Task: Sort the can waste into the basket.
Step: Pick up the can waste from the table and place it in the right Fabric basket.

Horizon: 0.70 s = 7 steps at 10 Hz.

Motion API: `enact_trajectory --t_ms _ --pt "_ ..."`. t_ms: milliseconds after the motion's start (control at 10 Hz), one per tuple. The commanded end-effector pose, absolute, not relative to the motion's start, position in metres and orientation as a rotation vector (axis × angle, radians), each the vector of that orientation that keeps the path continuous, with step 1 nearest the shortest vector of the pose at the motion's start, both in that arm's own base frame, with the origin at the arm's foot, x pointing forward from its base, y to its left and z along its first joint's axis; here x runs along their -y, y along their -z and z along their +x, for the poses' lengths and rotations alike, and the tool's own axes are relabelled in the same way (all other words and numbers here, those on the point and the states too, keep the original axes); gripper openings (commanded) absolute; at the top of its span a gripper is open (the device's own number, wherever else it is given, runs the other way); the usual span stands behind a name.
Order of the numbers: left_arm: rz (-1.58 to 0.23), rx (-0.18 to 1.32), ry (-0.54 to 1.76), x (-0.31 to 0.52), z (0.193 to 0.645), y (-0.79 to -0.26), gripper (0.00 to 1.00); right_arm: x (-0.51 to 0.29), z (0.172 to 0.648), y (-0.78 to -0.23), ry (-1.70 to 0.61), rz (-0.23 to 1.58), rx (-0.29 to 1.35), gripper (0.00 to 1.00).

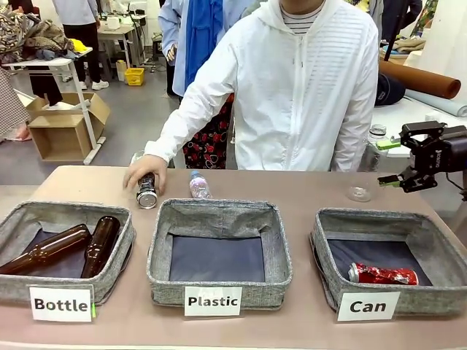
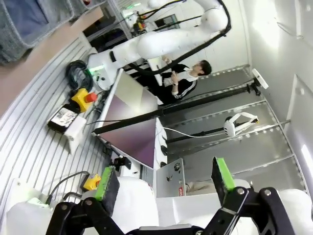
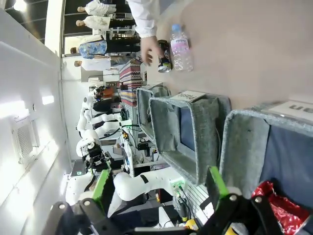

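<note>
Right fingers (image 1: 387,144): spread wide, nothing between the green pads, raised above the far right corner of the table (image 1: 306,189), tips aimed toward the middle.
Left fingers (image 2: 105,183): also wide and empty, pointed off the table toward floor rails and cabling, with a strip of table edge and a basket corner at the top left of that wrist view.
Basket nearest the right fingers: Can basket (image 1: 330,248), at the robot's right end of the row, with the red can (image 1: 383,275) lying crumpled on its blue floor close to the near wall, already sorted.
Remaining can: silver can (image 1: 147,192), on the bare table behind the gap between the Bottle basket (image 1: 66,211) and the Plastic basket (image 1: 219,211).
Long axis: on its side, running roughly from the far edge toward the robot, one round end facing the front camera.
Cover: person's hand (image 1: 146,169) resting on top of it, and a clear plastic bottle (image 1: 198,185) just beside it, toward the middle.
Direction from the right fingers: across the table to the robot's left, well apart.
Nearer arm: probably the left, judging by the can's side of the table; actual reach not readable.
Coming move, as judged: wait for the hand to lift, close across the can's narrow width with pads square to that axis, then carry it along the row to the Can basket.
</note>
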<state>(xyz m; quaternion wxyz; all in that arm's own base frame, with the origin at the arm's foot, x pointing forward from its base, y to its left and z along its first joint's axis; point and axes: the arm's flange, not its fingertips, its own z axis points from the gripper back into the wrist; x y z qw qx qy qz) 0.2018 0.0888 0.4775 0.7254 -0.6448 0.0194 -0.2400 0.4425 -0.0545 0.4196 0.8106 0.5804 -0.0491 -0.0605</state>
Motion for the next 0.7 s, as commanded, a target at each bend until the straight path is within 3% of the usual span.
enact_trajectory --t_ms 0,100,300,600 --pt "-1.236 -0.199 0.431 -0.056 0.264 -0.502 1.0 0.058 0.444 -0.421 0.097 1.244 0.108 1.0" --pt "-1.105 -0.295 0.36 -0.023 0.325 -0.516 1.0 0.058 0.444 -0.421 0.097 1.244 0.108 1.0" --pt "-0.991 -0.348 0.253 0.022 0.399 -0.519 1.0 0.058 0.444 -0.421 0.097 1.244 0.108 1.0" --pt "-0.9 -0.361 0.164 0.051 0.443 -0.502 1.0 0.058 0.444 -0.421 0.097 1.244 0.108 1.0"
